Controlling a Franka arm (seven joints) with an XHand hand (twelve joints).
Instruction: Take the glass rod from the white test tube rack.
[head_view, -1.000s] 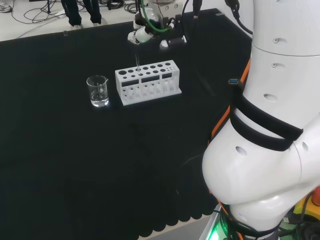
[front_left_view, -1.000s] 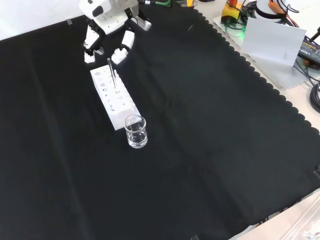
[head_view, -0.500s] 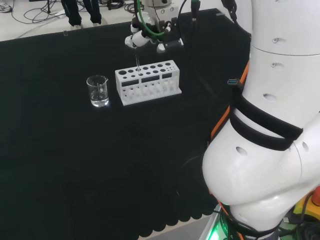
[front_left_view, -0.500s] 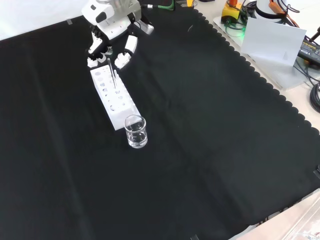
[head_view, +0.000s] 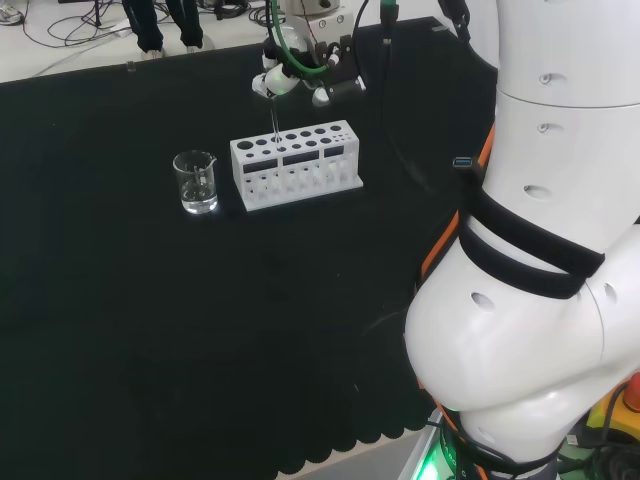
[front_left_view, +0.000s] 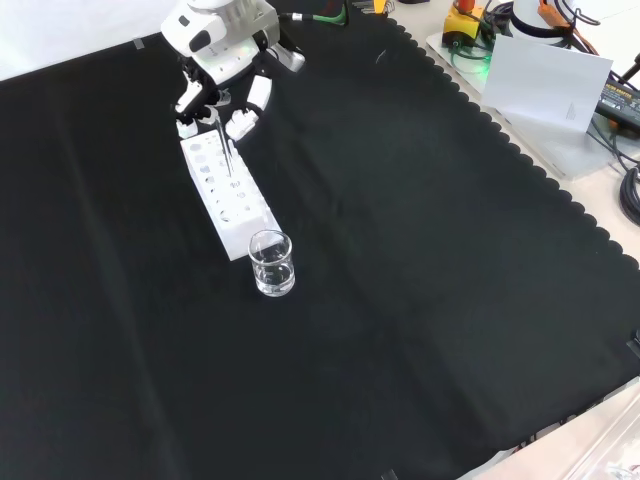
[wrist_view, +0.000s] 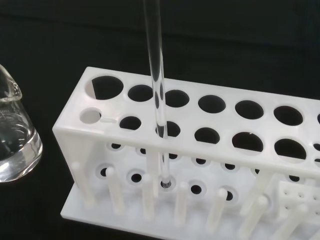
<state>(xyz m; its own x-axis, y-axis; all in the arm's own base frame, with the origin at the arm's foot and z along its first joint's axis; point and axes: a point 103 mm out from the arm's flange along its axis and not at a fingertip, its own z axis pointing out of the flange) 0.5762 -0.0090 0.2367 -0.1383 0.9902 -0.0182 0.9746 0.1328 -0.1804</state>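
Observation:
The white test tube rack (head_view: 296, 165) (front_left_view: 229, 189) (wrist_view: 200, 150) stands on the black cloth. A clear glass rod (head_view: 274, 120) (front_left_view: 224, 143) (wrist_view: 156, 90) stands nearly upright in one of its holes near the beaker end, and in the wrist view its lower end rests at the rack's base. The black and white hand (head_view: 296, 76) (front_left_view: 222, 62) hovers just over the rack, its fingertips curled in around the rod's top end.
A small glass beaker (head_view: 196, 182) (front_left_view: 271, 263) (wrist_view: 12, 140) with some clear liquid stands next to the rack's end. Cables and equipment lie past the cloth's scalloped edge (front_left_view: 480, 110). The arm's white links (head_view: 540, 250) rise at the head view's right.
The hand has stayed over the rod and curled its fingers in at the rod's top. Rack and beaker have not moved.

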